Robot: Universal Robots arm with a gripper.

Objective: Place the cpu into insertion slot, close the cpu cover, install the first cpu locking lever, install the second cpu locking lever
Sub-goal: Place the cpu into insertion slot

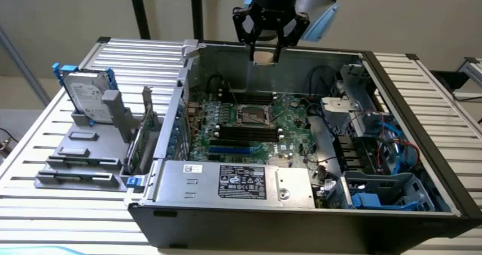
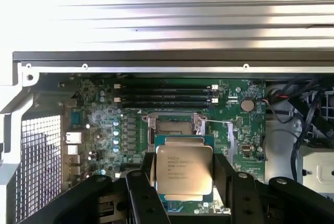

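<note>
My gripper [image 1: 263, 56] hangs above the motherboard of the open computer case, shut on the cpu [image 1: 263, 58], a small tan square between its black fingers [image 1: 249, 49]. In the wrist view the cpu [image 2: 183, 174] shows its silvery printed face, clamped at two opposite edges by the fingers [image 2: 140, 192]. The insertion slot [image 1: 255, 115] sits in the middle of the green motherboard [image 1: 290, 111], well below the gripper. From the wrist the slot [image 2: 175, 126] lies just beyond the held cpu, with silvery metal framing around it. Whether the cpu cover stands up or lies flat I cannot tell.
The case [image 1: 421, 136] lies open on a slatted metal table [image 1: 45, 142]. A hard drive [image 1: 85, 94] and grey brackets [image 1: 79, 153] rest at the exterior view's left. The power supply [image 1: 233, 181] is at the near side, cables and a blue drive cage [image 1: 384, 190] at the right. Memory slots [image 2: 164, 94] flank the slot.
</note>
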